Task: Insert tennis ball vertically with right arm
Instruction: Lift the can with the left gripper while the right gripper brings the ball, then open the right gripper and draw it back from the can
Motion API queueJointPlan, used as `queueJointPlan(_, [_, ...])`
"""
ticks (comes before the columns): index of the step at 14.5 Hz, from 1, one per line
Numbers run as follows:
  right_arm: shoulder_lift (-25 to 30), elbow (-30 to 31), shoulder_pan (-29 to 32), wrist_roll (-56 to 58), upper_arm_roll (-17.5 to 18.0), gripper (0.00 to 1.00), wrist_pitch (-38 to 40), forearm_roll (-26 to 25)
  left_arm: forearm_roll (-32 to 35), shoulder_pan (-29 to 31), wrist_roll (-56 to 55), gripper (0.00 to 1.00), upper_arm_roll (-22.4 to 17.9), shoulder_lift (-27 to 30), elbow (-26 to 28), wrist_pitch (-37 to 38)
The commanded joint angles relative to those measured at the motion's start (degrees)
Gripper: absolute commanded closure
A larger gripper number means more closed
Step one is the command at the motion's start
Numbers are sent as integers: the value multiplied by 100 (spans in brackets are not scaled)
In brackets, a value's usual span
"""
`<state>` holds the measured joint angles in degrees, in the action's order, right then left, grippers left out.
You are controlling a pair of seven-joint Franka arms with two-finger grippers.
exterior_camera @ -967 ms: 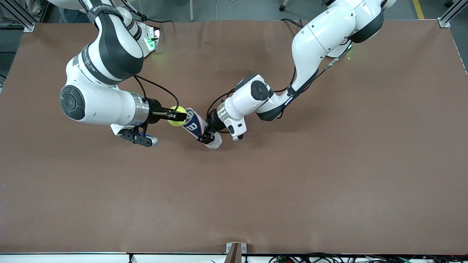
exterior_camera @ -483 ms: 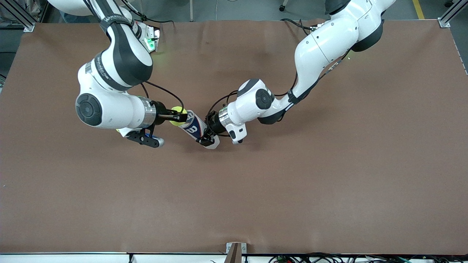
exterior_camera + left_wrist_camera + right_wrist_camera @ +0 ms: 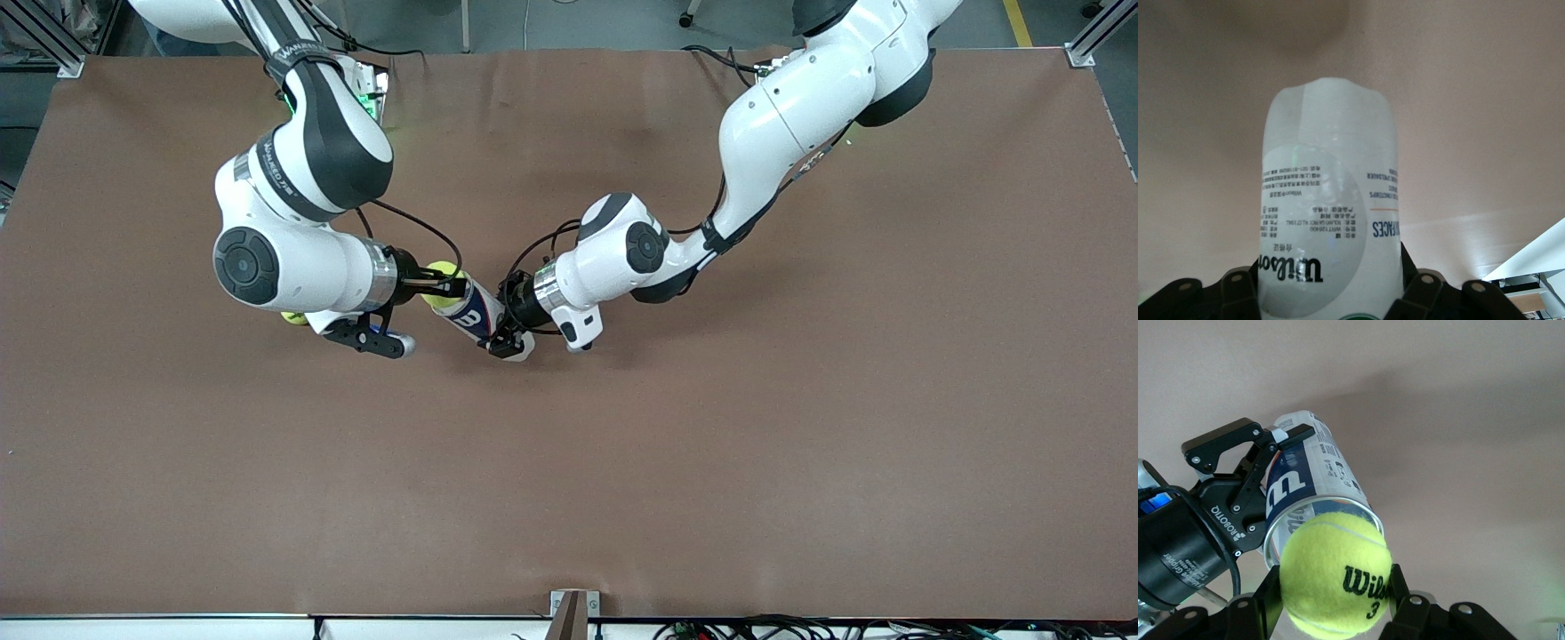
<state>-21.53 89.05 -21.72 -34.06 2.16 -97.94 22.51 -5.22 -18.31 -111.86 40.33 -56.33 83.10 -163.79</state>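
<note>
My right gripper point(image 3: 447, 288) is shut on a yellow-green tennis ball point(image 3: 438, 291) and holds it right at the open mouth of a Wilson ball can point(image 3: 474, 311). My left gripper point(image 3: 505, 340) is shut on the can near its closed end and holds it tilted, mouth toward the ball. In the right wrist view the ball point(image 3: 1336, 570) sits between my right gripper's point(image 3: 1335, 603) fingers, in front of the can's point(image 3: 1313, 477) rim, with the left gripper point(image 3: 1238, 463) clamped on the can. In the left wrist view the can point(image 3: 1328, 200) fills the space between my left gripper's point(image 3: 1331, 303) fingers.
A second tennis ball point(image 3: 291, 317) lies on the brown table point(image 3: 711, 444), partly hidden under the right arm's wrist. A small metal bracket point(image 3: 573, 612) stands at the table's edge nearest the front camera.
My right arm has moved toward the left arm's end, bringing the ball up to the can's mouth. My left gripper has shifted slightly, and the can looks shorter in the front view.
</note>
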Motion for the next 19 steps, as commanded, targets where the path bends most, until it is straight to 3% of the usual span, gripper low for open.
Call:
queueJointPlan(1, [35,-2,-25,-66,-31,48,-32,-10,-128,12,138,31,106,-89,-145,101])
queueJointPlan(2, [35,-37,-16,-75,-31,19,-23,-10,-128,12,147,31,106,-89,-145,101])
queueJointPlan(3, [43,-89,1,-84,-31,0,3,-10,-128,21,147,31,106,-97,-145,101])
queueJointPlan(6, [52,-396,63,-66,-57,0,56,-28,-128,21,164,31,106,-89,-145,101])
queueJointPlan(10, [70,-688,650,336,-75,0,643,-107,-119,21,182,31,98,-80,-145,101])
queueJointPlan(15, [105,-302,1450,2084,-75,0,1128,-1457,-119,29,182,33,89,-80,-145,101])
queueJointPlan(19, [105,392,2320,3508,-75,0,804,-1592,-128,29,164,33,98,-62,-145,101])
